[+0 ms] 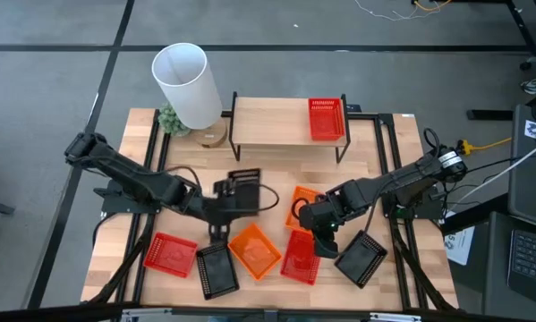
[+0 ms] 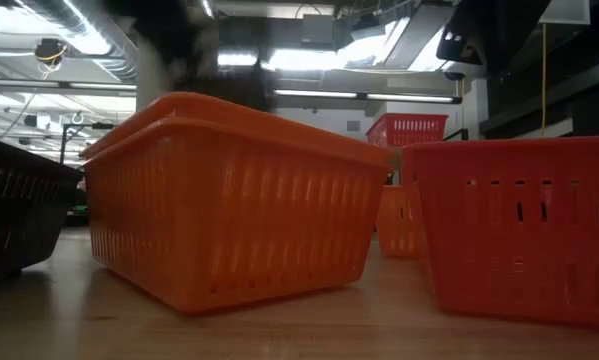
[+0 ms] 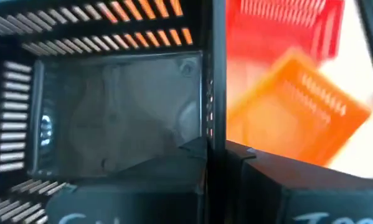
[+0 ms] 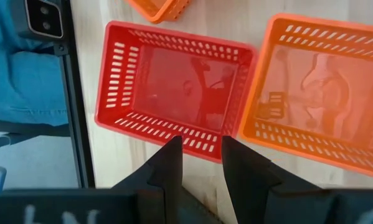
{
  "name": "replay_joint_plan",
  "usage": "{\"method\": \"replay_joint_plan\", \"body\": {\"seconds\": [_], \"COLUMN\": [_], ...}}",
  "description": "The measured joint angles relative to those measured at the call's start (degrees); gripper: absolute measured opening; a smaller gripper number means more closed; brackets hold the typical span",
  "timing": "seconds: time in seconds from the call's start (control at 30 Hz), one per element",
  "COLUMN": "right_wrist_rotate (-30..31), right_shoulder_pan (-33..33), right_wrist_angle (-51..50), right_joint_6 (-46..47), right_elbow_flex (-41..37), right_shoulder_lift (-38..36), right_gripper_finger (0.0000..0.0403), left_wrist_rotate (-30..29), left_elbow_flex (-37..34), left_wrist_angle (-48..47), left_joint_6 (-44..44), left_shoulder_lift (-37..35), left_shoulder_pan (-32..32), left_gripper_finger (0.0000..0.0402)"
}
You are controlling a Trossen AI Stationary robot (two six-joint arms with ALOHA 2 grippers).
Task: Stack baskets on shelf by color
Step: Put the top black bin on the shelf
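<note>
- Gripping the wall of a black basket (image 1: 242, 186) at mid-tabletop, the left end effector (image 3: 210, 152) has its fingers clamped together on that rim; the left wrist view looks down into the basket's dark floor.
- Hovering with fingers apart, the right end effector (image 4: 202, 149) sits above the edge of a red basket (image 4: 174, 90), which touches an orange basket (image 4: 317, 87) beside it.
- Along the front of the tabletop (image 1: 276, 161) lie another red basket (image 1: 170, 255), a black basket (image 1: 216, 270), a tilted orange basket (image 1: 254, 250) and, right of the arm, a black basket (image 1: 362, 258).
- One red basket (image 1: 326, 118) stands on the shelf (image 1: 268, 123), at its right end.
- A white cylinder (image 1: 187, 83) stands left of the shelf.
</note>
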Motion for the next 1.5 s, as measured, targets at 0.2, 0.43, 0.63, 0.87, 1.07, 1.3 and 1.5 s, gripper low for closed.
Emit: {"method": "replay_joint_plan", "body": {"seconds": [0.2,0.43,0.63,0.87,1.07,1.3,1.5], "right_wrist_rotate": [0.0,0.1,1.5,1.5,1.9,1.9,1.9], "right_shoulder_pan": [1.1,2.3,3.8,4.4,4.4,4.4,4.4], "right_wrist_angle": [0.0,0.0,0.0,0.1,0.1,0.1,0.1], "right_joint_6": [0.0,-0.1,-0.2,-0.3,0.0,2.7,2.8], "right_elbow_flex": [0.0,0.0,0.0,0.0,0.0,0.0,0.0], "right_shoulder_lift": [0.0,0.0,0.0,0.0,0.0,0.0,0.0], "right_gripper_finger": [0.0110,0.0110,0.0110,0.0110,0.0110,0.0110,0.0110], "left_wrist_rotate": [-0.9,9.9,22.3,26.5,23.4,22.6,22.7], "left_elbow_flex": [9.0,13.9,13.9,13.9,13.8,13.8,13.8], "left_wrist_angle": [-2.2,-5.8,-9.4,-9.4,-9.0,-9.3,-9.5], "left_joint_6": [17.7,32.3,34.4,34.5,34.6,37.3,37.6], "left_shoulder_lift": [0.0,0.7,2.7,7.6,11.5,11.8,11.8], "left_shoulder_pan": [10.2,33.1,47.4,50.4,50.3,50.0,49.5], "left_gripper_finger": [0.0000,0.0000,0.0000,0.0000,0.0000,0.0007,0.0043]}}
